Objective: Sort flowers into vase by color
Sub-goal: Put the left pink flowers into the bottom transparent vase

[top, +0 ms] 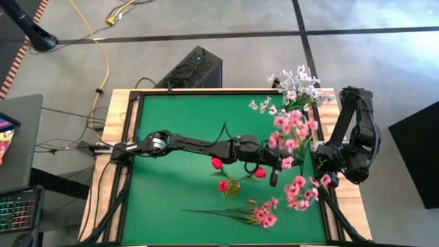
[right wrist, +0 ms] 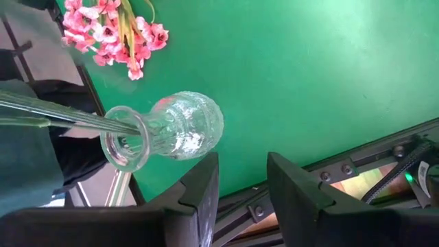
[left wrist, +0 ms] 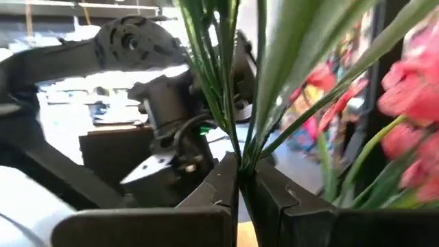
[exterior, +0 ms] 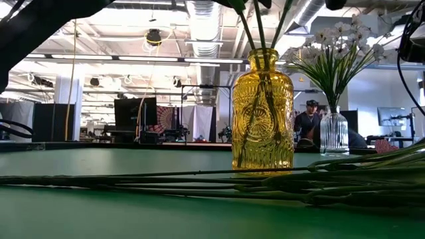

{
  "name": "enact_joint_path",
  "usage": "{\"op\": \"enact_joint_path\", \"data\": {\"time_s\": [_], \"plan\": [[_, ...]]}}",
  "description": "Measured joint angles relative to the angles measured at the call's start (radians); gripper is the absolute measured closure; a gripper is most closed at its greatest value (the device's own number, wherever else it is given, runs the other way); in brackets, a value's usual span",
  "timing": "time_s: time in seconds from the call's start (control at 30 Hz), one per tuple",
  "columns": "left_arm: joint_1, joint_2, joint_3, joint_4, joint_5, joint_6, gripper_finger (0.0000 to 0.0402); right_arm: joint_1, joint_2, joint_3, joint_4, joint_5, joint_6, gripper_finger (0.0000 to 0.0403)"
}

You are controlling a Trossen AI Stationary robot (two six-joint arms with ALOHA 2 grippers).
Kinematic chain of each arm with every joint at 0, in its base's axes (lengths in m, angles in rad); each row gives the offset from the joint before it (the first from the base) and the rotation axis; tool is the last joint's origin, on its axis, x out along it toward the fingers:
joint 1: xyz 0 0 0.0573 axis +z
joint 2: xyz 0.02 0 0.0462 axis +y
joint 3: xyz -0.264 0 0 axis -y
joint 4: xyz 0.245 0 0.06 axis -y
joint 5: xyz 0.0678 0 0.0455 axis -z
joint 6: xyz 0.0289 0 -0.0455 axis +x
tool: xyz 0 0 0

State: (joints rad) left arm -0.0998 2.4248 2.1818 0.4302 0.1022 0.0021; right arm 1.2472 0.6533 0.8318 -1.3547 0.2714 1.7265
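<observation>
A green table carries a yellow vase near its middle, a clear vase at the far right corner, and pink flowers lying near the front edge.

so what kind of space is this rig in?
Looks like an open lab or workshop. Exposed ceiling ducts and strip lights overhead, benches with monitors behind the green table, a person seated at one, cables on bare concrete floor.
</observation>
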Motion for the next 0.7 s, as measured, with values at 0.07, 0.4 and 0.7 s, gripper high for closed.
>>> {"op": "enact_joint_path", "data": {"time_s": [0.07, 0.4, 0.7], "plan": [[0.003, 0.000, 0.000, -0.011, -0.023, 0.046, 0.0393, 0.000, 0.000, 0.000, 0.001, 0.000, 0.000, 0.0254], [0.045, -0.003, 0.016, 0.001, -0.008, 0.007, 0.0393, 0.000, 0.000, 0.000, -0.003, 0.016, -0.026, 0.0256], [0.050, -0.005, 0.016, -0.004, -0.003, -0.027, 0.0393, 0.000, -0.001, 0.102, -0.115, 0.213, -0.089, 0.0283]]}}
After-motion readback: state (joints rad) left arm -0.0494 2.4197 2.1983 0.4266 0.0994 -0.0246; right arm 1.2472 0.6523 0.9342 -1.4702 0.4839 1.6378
